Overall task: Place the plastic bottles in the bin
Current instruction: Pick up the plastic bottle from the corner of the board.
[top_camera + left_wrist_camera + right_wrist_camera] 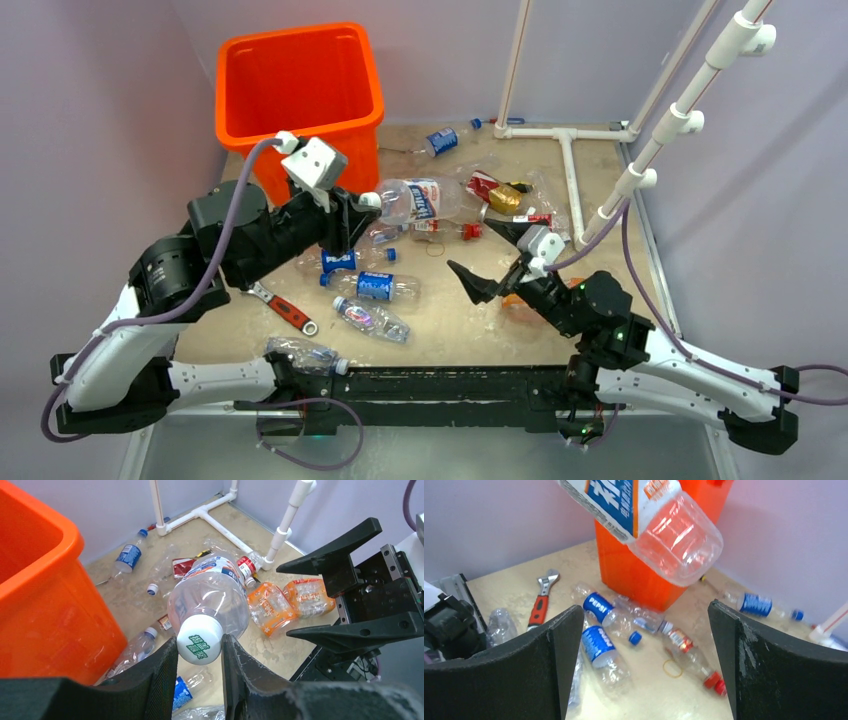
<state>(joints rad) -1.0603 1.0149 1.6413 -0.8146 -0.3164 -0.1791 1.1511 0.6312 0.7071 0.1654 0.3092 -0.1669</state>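
Note:
My left gripper [362,205] is shut on the white cap of a large clear bottle [420,199] with a blue and orange label, held in the air right of the orange bin [298,95]. In the left wrist view the fingers [235,662] pinch the cap [200,642]; the bin wall [45,605] is at left. The bottle [644,515] hangs at the top of the right wrist view. My right gripper [495,260] is open and empty. Pepsi bottles [378,286] and red-labelled ones [440,230] lie on the table. Orange-labelled bottles [270,607] lie near the right arm.
A red-handled wrench [285,307] lies front left. A white pipe frame [570,165] stands at the back right. A yellow rubber band [672,668] lies among the bottles. A crushed bottle [300,353] sits at the near edge.

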